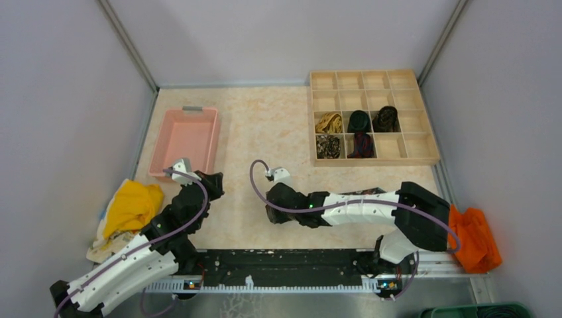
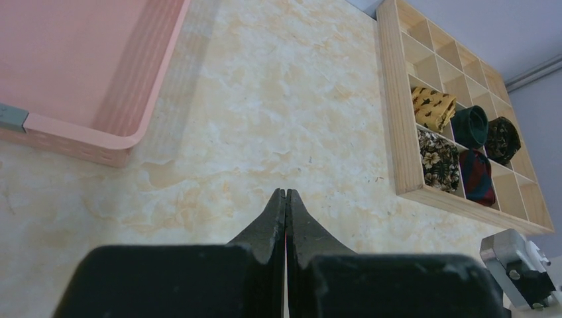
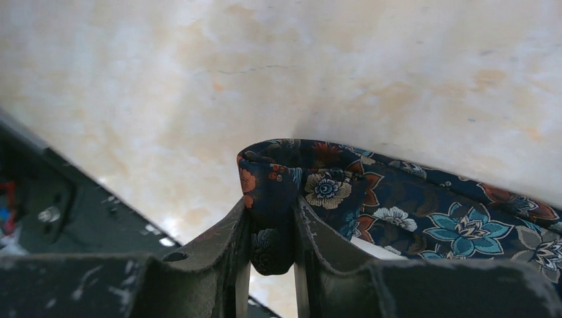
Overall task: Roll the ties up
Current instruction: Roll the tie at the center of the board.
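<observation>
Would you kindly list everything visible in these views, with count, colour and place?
wooden organiser: one, pale; table's far right
rolled ties: five, gold, green, dark patterned; in its compartments
floral tie: one, navy; on table, end in right tool
pink bin: one; far left
yellow cloth: one; near left edge
orange cloth: one; near right edge
table: one, cream marbled
left tool: black; shut, empty
right tool: black; shut on floral tie

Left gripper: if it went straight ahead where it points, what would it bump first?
Probably only bare table: the shut left gripper points between the pink tray and the wooden box, aiming at neither. Depth is hard to judge.
</observation>
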Available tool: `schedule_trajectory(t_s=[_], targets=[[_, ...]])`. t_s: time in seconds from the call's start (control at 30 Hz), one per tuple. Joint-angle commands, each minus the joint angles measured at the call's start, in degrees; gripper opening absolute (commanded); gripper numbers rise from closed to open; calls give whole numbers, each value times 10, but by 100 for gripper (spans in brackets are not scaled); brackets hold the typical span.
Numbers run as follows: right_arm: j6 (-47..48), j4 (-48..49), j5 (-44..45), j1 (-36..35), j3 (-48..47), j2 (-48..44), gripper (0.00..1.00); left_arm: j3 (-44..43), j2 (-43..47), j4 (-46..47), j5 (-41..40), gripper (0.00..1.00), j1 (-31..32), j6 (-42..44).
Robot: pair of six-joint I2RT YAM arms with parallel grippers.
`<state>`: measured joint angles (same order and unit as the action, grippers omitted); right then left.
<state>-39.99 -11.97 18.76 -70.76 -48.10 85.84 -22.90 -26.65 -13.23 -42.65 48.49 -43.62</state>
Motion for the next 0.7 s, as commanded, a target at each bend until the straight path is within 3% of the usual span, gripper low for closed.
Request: schedule_trajectory(t_s=[0.0, 0.33, 0.67], targets=[[-7, 140, -158, 27, 33, -21, 25, -10, -3, 8, 13, 0, 1, 11], [-90, 363, -295, 88, 171, -54, 25, -23, -38, 36, 39, 0, 1, 27], [-135, 428, -335, 147, 272, -114, 25, -39, -121, 105, 95, 0, 2, 40]])
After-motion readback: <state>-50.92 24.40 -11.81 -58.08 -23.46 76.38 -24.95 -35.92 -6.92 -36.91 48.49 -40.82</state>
